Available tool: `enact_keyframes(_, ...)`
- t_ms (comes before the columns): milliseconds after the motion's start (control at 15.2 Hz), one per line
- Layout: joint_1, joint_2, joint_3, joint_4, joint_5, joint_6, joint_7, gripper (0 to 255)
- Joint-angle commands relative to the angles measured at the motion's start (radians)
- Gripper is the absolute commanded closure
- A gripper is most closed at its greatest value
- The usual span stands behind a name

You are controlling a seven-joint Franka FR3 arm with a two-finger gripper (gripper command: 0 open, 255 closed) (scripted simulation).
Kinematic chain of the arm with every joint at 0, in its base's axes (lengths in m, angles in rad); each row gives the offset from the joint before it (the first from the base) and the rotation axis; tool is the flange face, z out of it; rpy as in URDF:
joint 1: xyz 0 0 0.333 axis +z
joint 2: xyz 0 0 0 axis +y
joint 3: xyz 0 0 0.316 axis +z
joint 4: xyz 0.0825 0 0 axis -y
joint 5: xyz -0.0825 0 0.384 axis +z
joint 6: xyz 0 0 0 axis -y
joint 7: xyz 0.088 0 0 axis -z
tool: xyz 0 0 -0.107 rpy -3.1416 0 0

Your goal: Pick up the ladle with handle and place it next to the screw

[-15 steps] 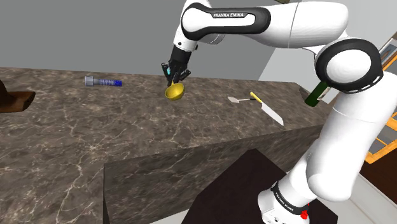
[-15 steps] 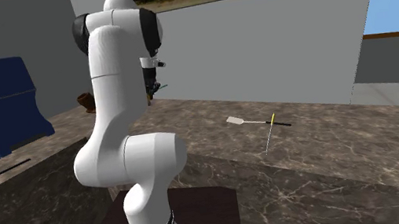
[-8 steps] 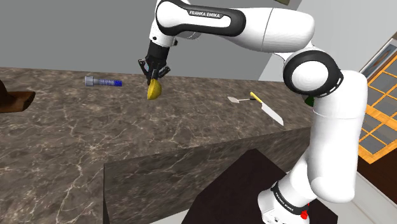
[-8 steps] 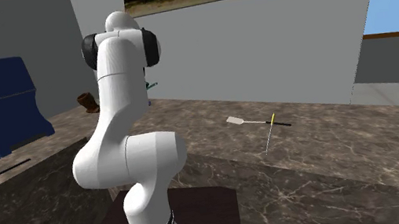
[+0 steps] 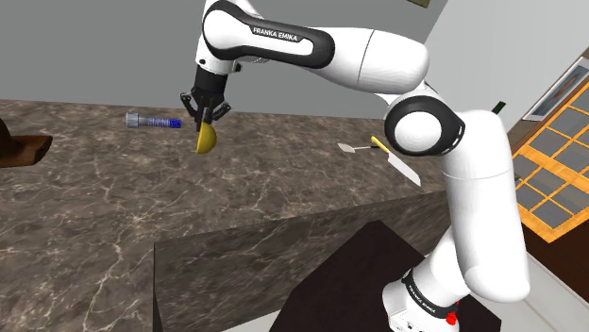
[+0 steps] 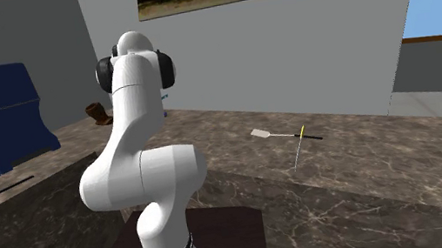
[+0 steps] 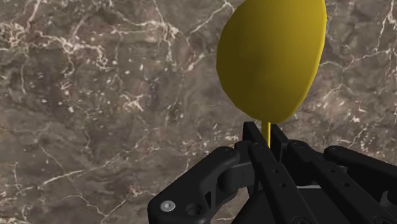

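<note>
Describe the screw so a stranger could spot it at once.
On the dark marble countertop, look near the far edge, to the shoulder view's left of the yellow ladle. The screw lies on its side, alone in its grey head and blue thread.

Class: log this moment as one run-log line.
phase: carry | gripper: shut on ladle | ladle: held over counter, near screw | placed: not yet

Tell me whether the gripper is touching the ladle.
Touching. In the wrist view the gripper clasps the thin handle of the ladle between its fingers.
</note>
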Motion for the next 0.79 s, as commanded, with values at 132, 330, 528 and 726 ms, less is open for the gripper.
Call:
enact_keyframes(132, -0.001, -0.002, 0.0, -0.058, 0.002, 0.056, -0.008, 255)
enact_keyframes(330, -0.002, 0.0, 0.0, -0.095, 0.003, 0.094, -0.013, 255)
enact_keyframes(528, -0.002, 0.004, 0.0, -0.127, 0.004, 0.131, -0.018, 255)
enact_keyframes(726, -0.002, 0.012, -0.001, -0.155, 0.005, 0.166, -0.023, 255)
